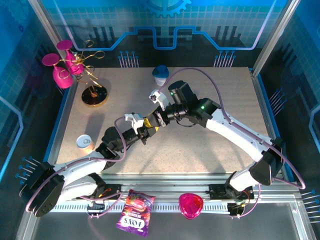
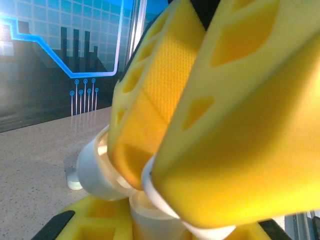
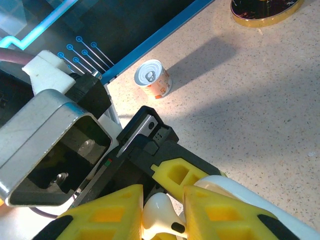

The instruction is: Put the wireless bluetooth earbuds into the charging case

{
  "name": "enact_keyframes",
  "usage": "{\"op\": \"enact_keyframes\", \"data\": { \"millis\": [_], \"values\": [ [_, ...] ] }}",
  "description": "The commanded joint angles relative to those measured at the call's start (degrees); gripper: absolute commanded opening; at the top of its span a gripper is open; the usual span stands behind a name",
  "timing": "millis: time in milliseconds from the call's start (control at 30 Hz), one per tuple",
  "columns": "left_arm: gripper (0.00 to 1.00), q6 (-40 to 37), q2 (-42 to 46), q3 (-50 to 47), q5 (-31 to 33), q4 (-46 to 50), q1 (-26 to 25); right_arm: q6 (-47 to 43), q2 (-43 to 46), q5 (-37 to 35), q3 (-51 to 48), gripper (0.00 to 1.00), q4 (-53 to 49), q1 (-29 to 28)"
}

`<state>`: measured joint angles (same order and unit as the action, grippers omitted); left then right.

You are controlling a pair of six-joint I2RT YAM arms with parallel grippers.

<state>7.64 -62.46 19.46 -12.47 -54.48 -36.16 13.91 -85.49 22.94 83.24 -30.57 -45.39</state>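
Blue-lit panels with circuit drawings wall in a speckled beige table point(image 1: 210, 145). At the far left stands a gold rack point(image 1: 94, 94) hung with pink glasses point(image 1: 64, 67). Nearer me on that side a small can point(image 1: 84, 142) sits upright, well apart from everything else. On the near rail lies a purple sweet packet point(image 1: 134, 214). My left gripper point(image 1: 144, 132) reaches toward the middle of the table, raised off the surface. It is clamped on a white charging case point(image 2: 97, 175), whose rounded shell shows between its yellow fingers in the left wrist view. My right gripper point(image 1: 155, 120) comes in from the other side and meets it there, the two sets of fingers crowded together. Its jaws are part open around one white earbud point(image 3: 159, 210), which has a dark tip on its stem. The earbud is just beside the case, and I cannot tell whether they touch. Behind the grippers, near the table's far edge, stands a blue and white cup point(image 1: 161, 75). Further right, a pink heart-shaped thing point(image 1: 191, 205) rests on the near rail.
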Motion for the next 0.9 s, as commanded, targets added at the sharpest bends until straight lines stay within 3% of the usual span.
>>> {"op": "enact_keyframes", "data": {
  "millis": [0,200,300,867],
  "values": [
    [0.16,1.22,1.83,2.91,0.98,-3.46,0.26,-1.34,0.15,-1.67,-0.63,0.25,-3.15,-0.74],
    [0.16,1.59,2.2,3.11,0.12,-3.51,0.24,-0.29,-0.11,-5.46,-0.48,0.3,-2.47,-0.71],
    [0.16,1.49,2.34,3.23,-0.11,-2.83,0.24,0.11,0.04,-7.2,0.5,0.4,-3.08,-0.76],
    [0.16,0.24,0.53,2.95,0.6,-3.18,0.22,-1.96,7.26,-16.15,-0.53,0.62,-0.56,-3.39]
  ]
}}
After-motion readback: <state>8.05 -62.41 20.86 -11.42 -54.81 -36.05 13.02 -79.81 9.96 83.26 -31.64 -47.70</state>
